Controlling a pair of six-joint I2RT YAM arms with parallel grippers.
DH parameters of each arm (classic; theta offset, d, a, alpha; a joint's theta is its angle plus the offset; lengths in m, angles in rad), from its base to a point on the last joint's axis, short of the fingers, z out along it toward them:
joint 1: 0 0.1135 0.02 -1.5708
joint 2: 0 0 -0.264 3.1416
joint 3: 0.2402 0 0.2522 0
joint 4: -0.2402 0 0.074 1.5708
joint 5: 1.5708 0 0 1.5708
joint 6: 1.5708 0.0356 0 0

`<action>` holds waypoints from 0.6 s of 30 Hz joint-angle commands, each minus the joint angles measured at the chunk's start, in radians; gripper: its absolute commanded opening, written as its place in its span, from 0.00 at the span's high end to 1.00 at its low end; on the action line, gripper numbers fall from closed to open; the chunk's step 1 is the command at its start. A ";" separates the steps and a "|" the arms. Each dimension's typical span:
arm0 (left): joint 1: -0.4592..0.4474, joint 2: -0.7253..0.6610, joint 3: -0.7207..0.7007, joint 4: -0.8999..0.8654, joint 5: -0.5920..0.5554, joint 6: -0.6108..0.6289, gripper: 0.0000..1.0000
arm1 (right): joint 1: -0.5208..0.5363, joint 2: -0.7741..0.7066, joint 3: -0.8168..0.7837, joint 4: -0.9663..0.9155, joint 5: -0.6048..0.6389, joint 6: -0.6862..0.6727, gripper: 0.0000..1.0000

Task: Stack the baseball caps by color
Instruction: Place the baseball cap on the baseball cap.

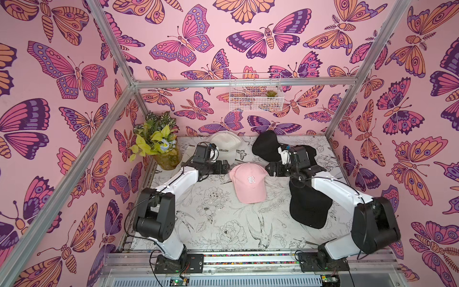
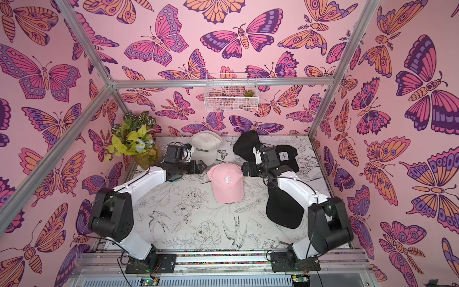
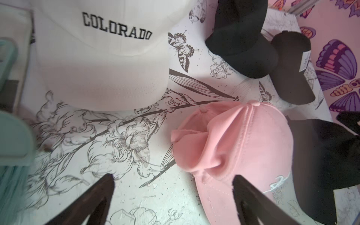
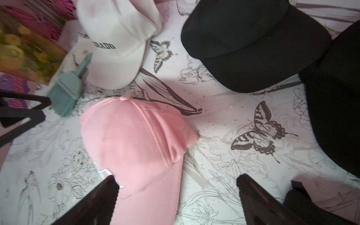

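Pink cloth caps (image 1: 248,182) sit in the middle of the table (image 1: 218,223), between the left claw (image 1: 224,167) and the right claw (image 1: 269,169). Both claws are wide open and hold nothing. The white cap (image 1: 227,146) is at the back, and the black caps (image 1: 308,208) are on the right. Caps look light and floppy, so pinch the stiffer brim. The table is flat with drawn flowers, and the butterfly walls (image 1: 62,99) stand close.

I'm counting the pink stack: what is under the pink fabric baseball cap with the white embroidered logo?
Under the logo-bearing pink fabric cap, a second pink cap pokes out, seen from the left wrist. Anything deeper is covered.
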 commanded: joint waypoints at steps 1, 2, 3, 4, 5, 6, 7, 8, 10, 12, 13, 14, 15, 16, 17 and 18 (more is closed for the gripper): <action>-0.007 -0.078 -0.113 0.020 0.019 -0.147 0.00 | 0.001 -0.044 -0.128 0.160 -0.112 0.079 0.01; -0.015 -0.099 -0.143 0.046 0.060 -0.175 0.00 | 0.001 -0.059 -0.168 0.205 -0.133 0.104 0.01; -0.026 -0.119 -0.177 0.081 0.117 -0.221 0.00 | 0.001 -0.070 -0.212 0.258 -0.148 0.140 0.01; -0.039 -0.127 -0.208 0.134 0.198 -0.275 0.01 | 0.003 -0.075 -0.252 0.315 -0.171 0.177 0.01; -0.053 -0.129 -0.231 0.193 0.258 -0.324 0.01 | 0.003 -0.075 -0.281 0.369 -0.195 0.199 0.01; -0.079 -0.129 -0.245 0.229 0.284 -0.364 0.02 | 0.009 -0.068 -0.309 0.420 -0.209 0.223 0.01; -0.113 -0.126 -0.246 0.231 0.271 -0.370 0.02 | 0.017 -0.057 -0.328 0.457 -0.220 0.232 0.00; -0.142 -0.123 -0.246 0.230 0.248 -0.367 0.02 | 0.027 -0.045 -0.335 0.474 -0.225 0.229 0.00; -0.191 -0.105 -0.261 0.232 0.179 -0.374 0.02 | 0.055 -0.026 -0.344 0.487 -0.218 0.201 0.04; -0.207 -0.076 -0.268 0.239 0.161 -0.387 0.03 | 0.081 -0.014 -0.356 0.490 -0.177 0.180 0.10; -0.209 -0.063 -0.275 0.247 0.152 -0.395 0.03 | 0.092 -0.011 -0.370 0.503 -0.155 0.173 0.13; -0.212 -0.056 -0.282 0.258 0.145 -0.398 0.04 | 0.102 -0.007 -0.382 0.516 -0.139 0.165 0.15; -0.213 -0.048 -0.286 0.269 0.143 -0.400 0.06 | 0.111 -0.004 -0.388 0.523 -0.118 0.158 0.17; -0.214 -0.039 -0.289 0.280 0.141 -0.399 0.09 | 0.117 0.004 -0.387 0.522 -0.111 0.148 0.18; -0.214 -0.030 -0.291 0.288 0.135 -0.395 0.11 | 0.121 0.012 -0.379 0.517 -0.106 0.140 0.20; -0.215 -0.019 -0.292 0.298 0.127 -0.391 0.13 | 0.123 0.025 -0.367 0.502 -0.093 0.135 0.23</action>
